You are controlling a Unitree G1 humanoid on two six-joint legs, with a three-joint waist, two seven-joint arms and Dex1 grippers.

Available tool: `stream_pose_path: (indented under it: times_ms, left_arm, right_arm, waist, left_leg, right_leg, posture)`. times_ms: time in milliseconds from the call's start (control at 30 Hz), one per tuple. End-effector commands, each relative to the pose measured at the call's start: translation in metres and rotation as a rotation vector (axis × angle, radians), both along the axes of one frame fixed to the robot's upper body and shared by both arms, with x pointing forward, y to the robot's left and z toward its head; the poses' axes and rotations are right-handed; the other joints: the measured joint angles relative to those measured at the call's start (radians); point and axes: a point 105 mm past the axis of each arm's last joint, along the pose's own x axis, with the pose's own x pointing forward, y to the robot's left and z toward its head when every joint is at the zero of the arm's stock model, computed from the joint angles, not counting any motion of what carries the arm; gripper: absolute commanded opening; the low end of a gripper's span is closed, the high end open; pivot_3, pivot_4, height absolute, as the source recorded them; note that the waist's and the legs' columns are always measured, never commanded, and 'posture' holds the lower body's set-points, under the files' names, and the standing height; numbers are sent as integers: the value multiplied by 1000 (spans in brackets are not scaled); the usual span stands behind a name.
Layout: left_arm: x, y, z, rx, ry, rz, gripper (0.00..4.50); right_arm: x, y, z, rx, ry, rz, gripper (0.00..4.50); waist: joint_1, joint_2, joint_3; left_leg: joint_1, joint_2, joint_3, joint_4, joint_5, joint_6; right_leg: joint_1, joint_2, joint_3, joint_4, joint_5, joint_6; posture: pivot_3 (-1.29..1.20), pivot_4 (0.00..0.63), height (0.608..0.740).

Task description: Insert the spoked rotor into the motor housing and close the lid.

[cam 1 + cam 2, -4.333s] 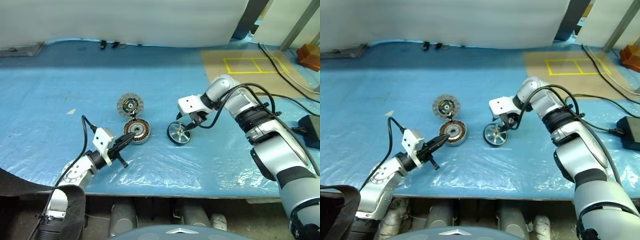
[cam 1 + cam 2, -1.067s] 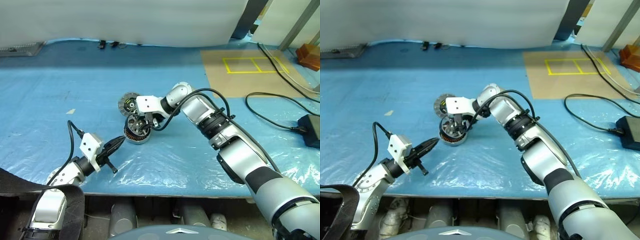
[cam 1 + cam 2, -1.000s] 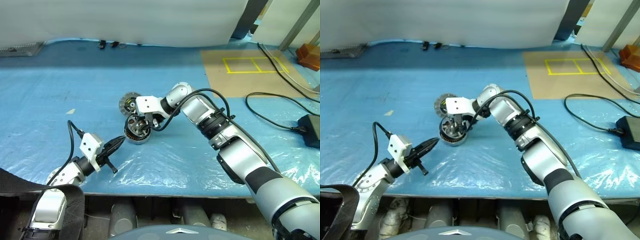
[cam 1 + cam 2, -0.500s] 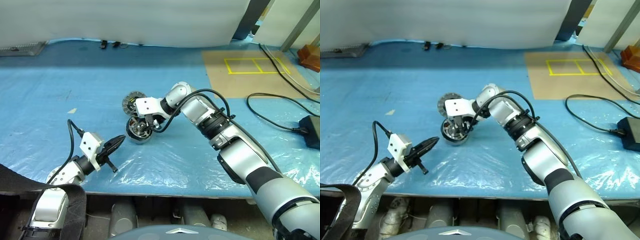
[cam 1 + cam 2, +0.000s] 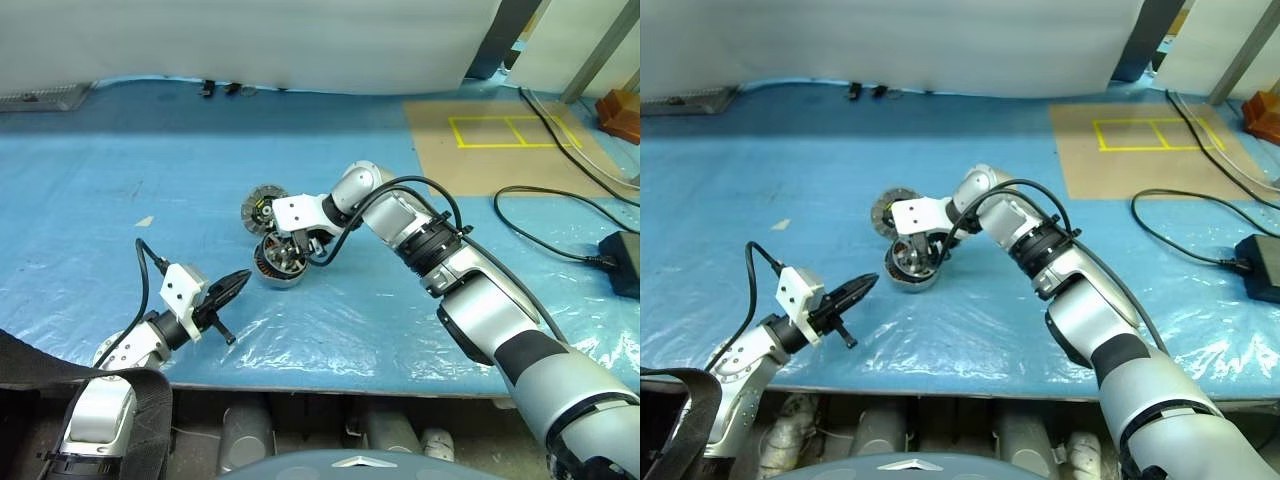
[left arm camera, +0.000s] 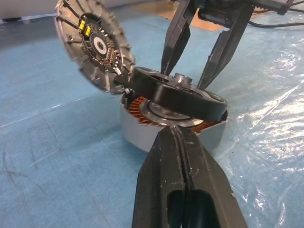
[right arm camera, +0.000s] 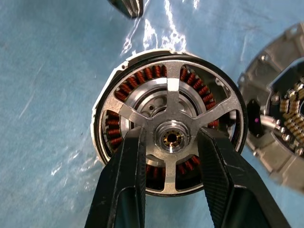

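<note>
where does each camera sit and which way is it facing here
Head views: on the head, looking forward and down at the blue table; both arms show, left gripper, right gripper.
Left wrist view: level along its shut jaws toward the motor housing.
Right wrist view: down along its jaws straddling the spoked rotor hub.
Shared by all: housing, rotor, lid.

Spoked rotor (image 7: 172,137) tilted atop motor housing (image 6: 142,135); lid (image 5: 262,207) just behind, seemingly touching rotor.
</note>
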Motion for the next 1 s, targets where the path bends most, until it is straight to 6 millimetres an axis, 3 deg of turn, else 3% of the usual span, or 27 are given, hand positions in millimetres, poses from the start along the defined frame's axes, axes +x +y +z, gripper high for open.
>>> stream_pose_path:
  times_ms: [33,267,500,667,767,1000]
  left_arm:
    - [0,-3,6,-5,-24,-12,0]
    - [1,-4,7,-5,-25,-13,0]
    - [0,-3,7,-4,-24,-10,0]
    - [-1,-2,8,-3,-24,-7,0]
    - [0,-2,8,-6,-25,-5,0]
    - [0,8,16,-69,-53,64,0]
  right_arm:
    - [1,-1,5,-13,-15,4,1198]
    - [1,-1,3,-11,-22,10,1198]
    - [-4,12,19,89,9,25,3568]
    - [-11,11,35,163,67,29,3568]
    - [-16,15,45,246,133,11,2978]
    - [2,29,46,482,182,-194,481]
  waist:
    - [0,0,0]
    - [0,0,0]
    - [-1,0,0]
    - [0,0,0]
    - [-1,0,0]
    - [-1,0,0]
  left_leg:
    - [0,0,0,0,0,0]
    - [-1,0,0,0,0,0]
    - [-1,0,0,0,0,0]
    - [-2,0,0,0,0,0]
    - [-2,0,0,0,0,0]
    - [-1,0,0,0,0,0]
  right_leg:
    - [0,0,0,0,0,0]
    - [-1,0,0,0,0,0]
    - [-1,0,0,0,0,0]
    - [-2,0,0,0,0,0]
    - [-2,0,0,0,0,0]
    - [-2,0,0,0,0,0]
  posture:
    - [0,150,740]
    - [0,150,740]
    - [0,150,740]
    - [0,150,740]
    - [0,150,740]
    - [0,150,740]
